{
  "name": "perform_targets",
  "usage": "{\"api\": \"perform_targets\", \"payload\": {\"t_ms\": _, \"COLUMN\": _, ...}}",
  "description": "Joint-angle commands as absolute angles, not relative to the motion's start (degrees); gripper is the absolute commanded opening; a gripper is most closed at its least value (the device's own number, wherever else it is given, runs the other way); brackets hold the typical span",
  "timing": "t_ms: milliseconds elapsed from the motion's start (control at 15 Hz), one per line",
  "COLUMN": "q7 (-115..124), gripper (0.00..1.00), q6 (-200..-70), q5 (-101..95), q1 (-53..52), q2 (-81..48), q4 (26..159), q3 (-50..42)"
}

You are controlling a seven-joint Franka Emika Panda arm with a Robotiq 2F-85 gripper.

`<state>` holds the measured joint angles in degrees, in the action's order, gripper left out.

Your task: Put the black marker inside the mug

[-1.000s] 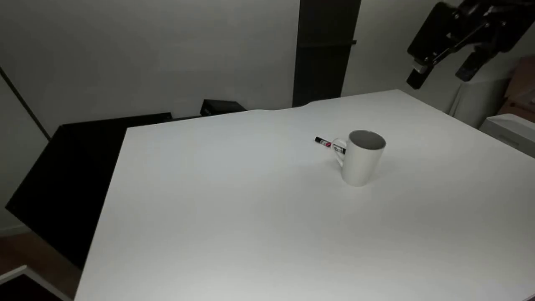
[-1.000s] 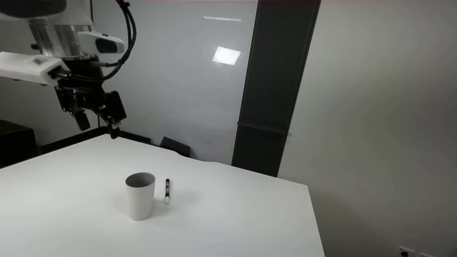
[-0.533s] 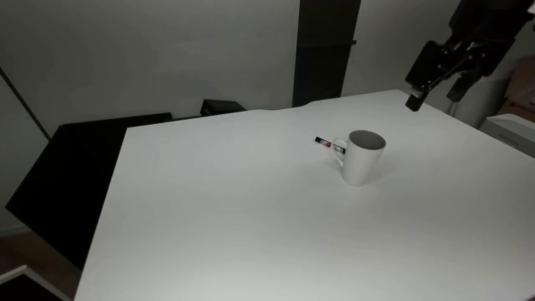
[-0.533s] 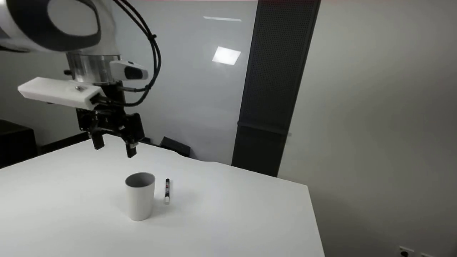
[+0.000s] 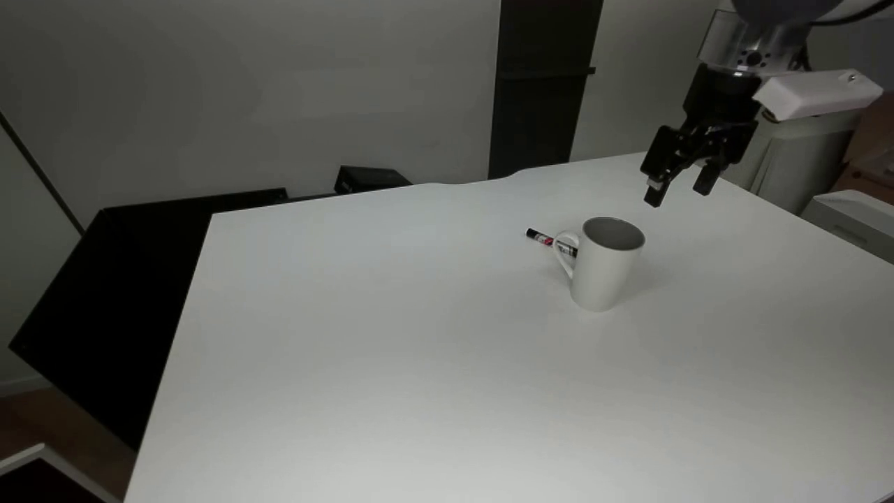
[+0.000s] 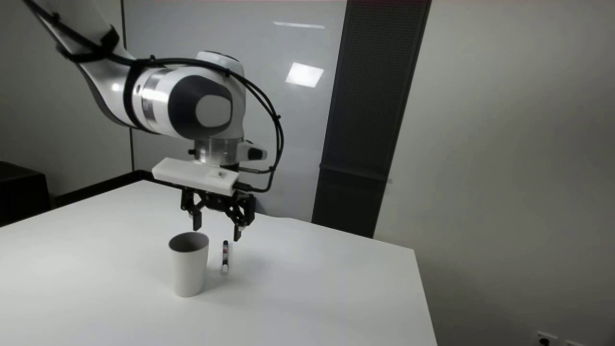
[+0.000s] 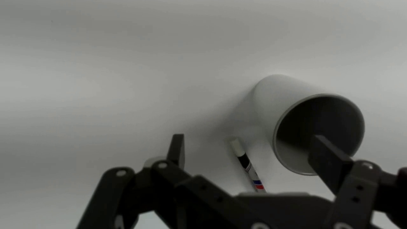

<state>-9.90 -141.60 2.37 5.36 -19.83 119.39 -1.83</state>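
In an exterior view, the white mug [image 5: 605, 279] stands up on the white counter [image 5: 391, 335]. The black marker [image 5: 541, 238] lies flat on the counter, partly behind the mug's handle [image 5: 561, 260]. The black pincer [image 5: 677, 196] hangs in the air, its two fingers [image 5: 654, 196] apart. In an exterior view, the big white arm [image 6: 161, 103] bends in from the top left, and the marker is just beside the mug. In the wrist view, the marker shows between the spread fingers, whitish end near the mug.

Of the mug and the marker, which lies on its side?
The black marker, flat on the table; the white mug stands upright, opening facing up.
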Motion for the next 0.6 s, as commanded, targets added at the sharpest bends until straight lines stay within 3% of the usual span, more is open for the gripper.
{"api": "perform_targets", "payload": {"t_ms": 0, "q7": -13.42, "gripper": 1.00, "q6": -137.58, "q5": 2.87, "q1": 7.67, "q2": -31.52, "q4": 104.88, "q3": -1.27}}
{"api": "perform_targets", "payload": {"t_ms": 533, "q7": -16.33, "gripper": 1.00, "q6": -132.57, "q5": 1.37, "q1": 9.01, "q2": -50.27, "q4": 80.56, "q3": -0.23}}
